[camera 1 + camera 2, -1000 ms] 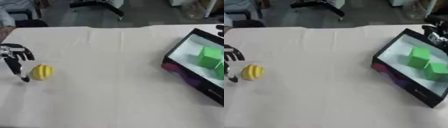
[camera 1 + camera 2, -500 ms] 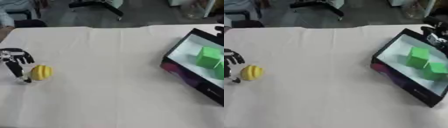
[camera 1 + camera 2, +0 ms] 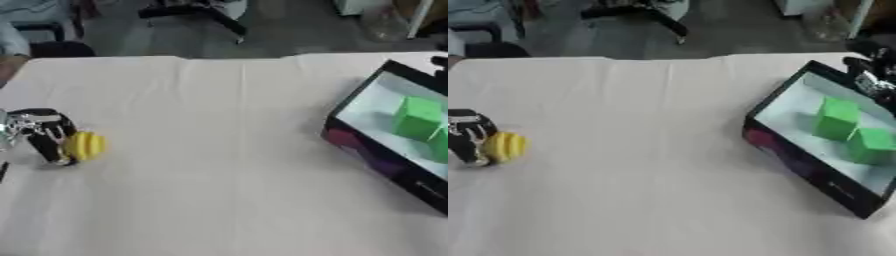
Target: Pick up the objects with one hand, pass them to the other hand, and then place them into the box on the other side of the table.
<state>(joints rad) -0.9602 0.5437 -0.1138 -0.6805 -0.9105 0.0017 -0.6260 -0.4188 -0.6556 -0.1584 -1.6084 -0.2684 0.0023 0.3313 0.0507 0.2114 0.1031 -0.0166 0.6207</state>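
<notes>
A yellow ribbed ball [image 3: 86, 145] lies on the white tablecloth at the far left. My left hand [image 3: 41, 132] hangs just to its left, with fingers [image 3: 54, 151] pointing down and touching the ball's side, not wrapped round it. At the right stands a black box [image 3: 796, 159] with a white floor, holding two green cubes [image 3: 836, 118] [image 3: 873, 145]. Only part of my right hand [image 3: 871, 81] shows, at the box's far right rim.
The white cloth [image 3: 219, 190] covers the table between ball and box. Beyond the table's far edge are a dark floor and a chair base [image 3: 197, 10].
My left hand has sunk a little and drawn closer to the yellow ball. The ball and the box have stayed where they were.
</notes>
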